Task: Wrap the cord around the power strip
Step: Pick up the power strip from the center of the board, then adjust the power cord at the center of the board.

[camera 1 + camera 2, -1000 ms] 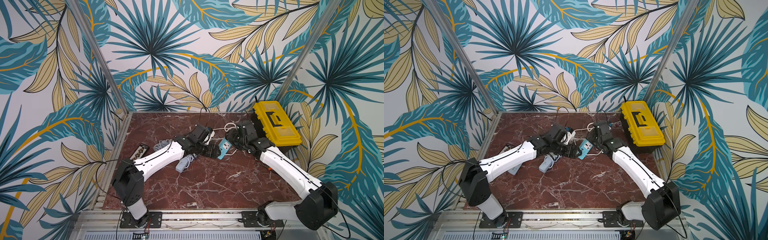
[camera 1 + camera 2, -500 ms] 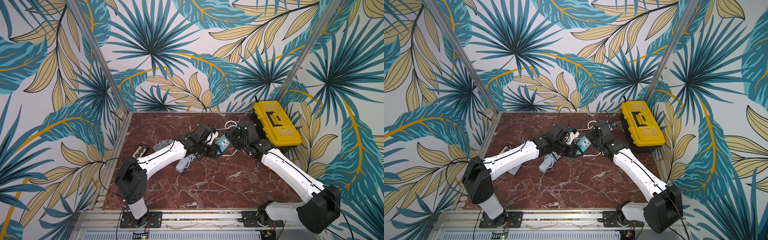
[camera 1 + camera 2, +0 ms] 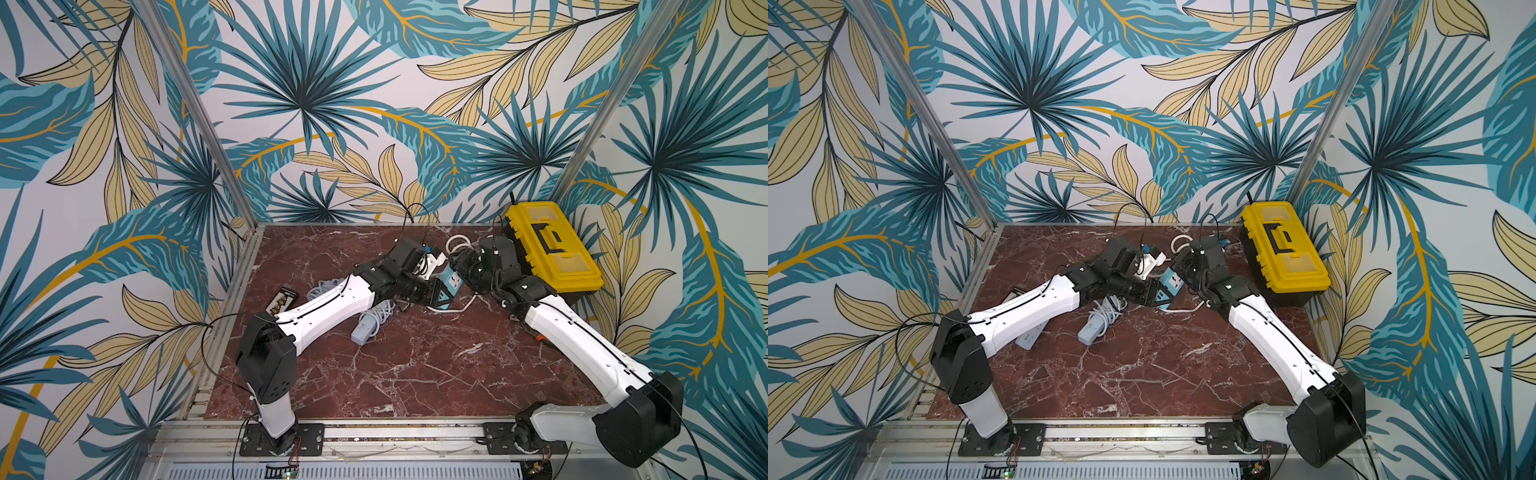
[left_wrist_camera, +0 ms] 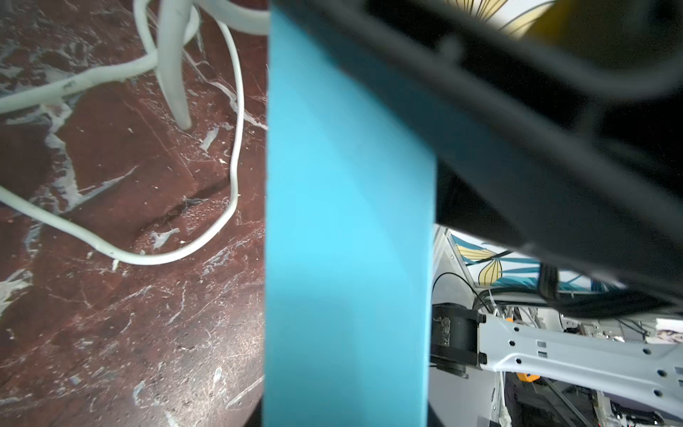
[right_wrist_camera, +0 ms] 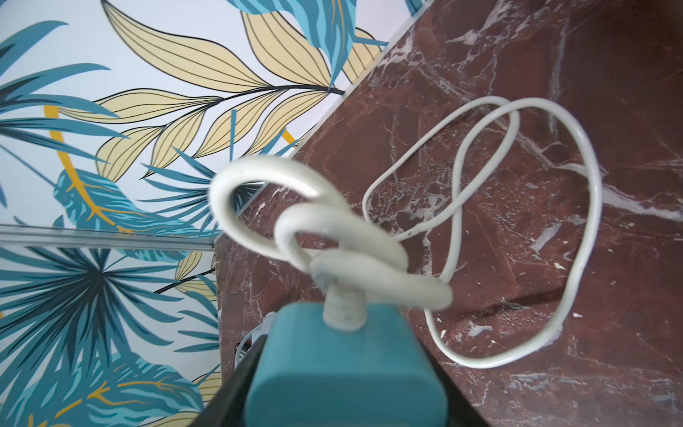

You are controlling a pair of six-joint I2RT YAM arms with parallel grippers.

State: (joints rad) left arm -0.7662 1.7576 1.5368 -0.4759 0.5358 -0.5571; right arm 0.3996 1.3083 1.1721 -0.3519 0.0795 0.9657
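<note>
A teal power strip (image 3: 451, 282) (image 3: 1170, 286) hangs tilted above the back middle of the table, held between both arms. My left gripper (image 3: 440, 293) is shut on its lower end, and the strip's flat side (image 4: 347, 222) fills the left wrist view. My right gripper (image 3: 459, 270) is at its upper end, its black fingers (image 5: 236, 380) lying against both sides of the strip (image 5: 343, 369). The white cord (image 5: 576, 258) leaves that end, kinks into small loops and lies in loose loops on the marble (image 4: 229, 166) (image 3: 457, 309). None of it is round the strip.
A yellow toolbox (image 3: 552, 245) stands at the back right, close behind my right arm. A grey-blue strip bound in its own cord (image 3: 370, 324) lies under my left forearm. Another pale strip (image 3: 1030, 338) and a small black device (image 3: 282, 301) lie nearer the left edge.
My left gripper has moved onto the lower end of the teal strip and shut on it. The strip has been lifted slightly toward the back by the right arm.
</note>
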